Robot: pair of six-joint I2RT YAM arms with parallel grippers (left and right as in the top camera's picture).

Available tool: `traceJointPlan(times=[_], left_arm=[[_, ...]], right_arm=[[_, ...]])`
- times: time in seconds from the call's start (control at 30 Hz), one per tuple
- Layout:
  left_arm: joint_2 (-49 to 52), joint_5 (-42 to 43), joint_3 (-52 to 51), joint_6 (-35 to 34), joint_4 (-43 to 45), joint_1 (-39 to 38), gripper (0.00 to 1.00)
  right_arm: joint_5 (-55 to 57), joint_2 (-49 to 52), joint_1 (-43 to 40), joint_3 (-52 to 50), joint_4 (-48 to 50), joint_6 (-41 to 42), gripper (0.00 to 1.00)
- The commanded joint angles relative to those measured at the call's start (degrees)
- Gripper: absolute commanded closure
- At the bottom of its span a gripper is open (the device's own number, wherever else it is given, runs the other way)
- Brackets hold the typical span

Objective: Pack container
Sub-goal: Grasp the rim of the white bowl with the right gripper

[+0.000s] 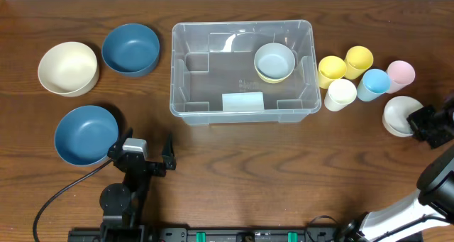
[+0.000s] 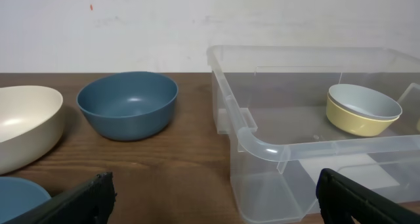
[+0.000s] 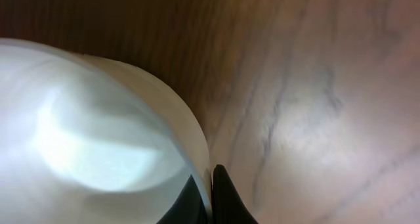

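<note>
- Roughly mid-worktop (image 1: 234,171) sits the clear container (image 1: 206,86), upright and open at the top, with one long side facing the arms.
- Inside it, toward the far right corner, a grey-blue bowl (image 1: 274,59) is nested in a yellow bowl (image 2: 351,123).
- A pale flat patch (image 1: 242,101) shows at the container's near wall; what it is cannot be told.
- The left hand (image 1: 145,153) is near the front edge, well short of the container, with its fingers spread wide apart and nothing between them.
- The right hand (image 3: 209,198) is at the far right, with its fingers pinched together on the rim of a white bowl (image 1: 399,114).
- Five cups stand just right of the container: two yellow cups (image 1: 331,70), a cream cup (image 1: 340,93), a blue cup (image 1: 374,84) and a pink cup (image 1: 401,74).
- On the left lie a cream bowl (image 1: 67,68), a far blue bowl (image 1: 130,49) and a near blue bowl (image 1: 86,134).
</note>
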Motion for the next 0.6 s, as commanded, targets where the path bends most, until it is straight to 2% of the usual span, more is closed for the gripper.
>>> traceJointPlan(times=[0.0, 0.3, 0.43, 0.57], left_arm=[[0.1, 0.6, -1.1, 0.3, -1.9, 0.3, 0.02], [0.1, 0.6, -1.1, 0.3, -1.9, 0.3, 0.02], [0.1, 0.6, -1.1, 0.3, -1.9, 0.3, 0.02], [0.1, 0.6, -1.1, 0.3, -1.9, 0.3, 0.02]], right_arm=[[1.6, 0.4, 0.5, -0.6, -3.0, 1.5, 0.99], [1.6, -1.0, 4.0, -0.6, -10.8, 1.8, 0.99], [1.5, -5.8, 6.2, -0.6, -12.8, 1.6, 0.99], [0.0, -14.7, 8.5, -0.6, -15.1, -0.3, 0.99]])
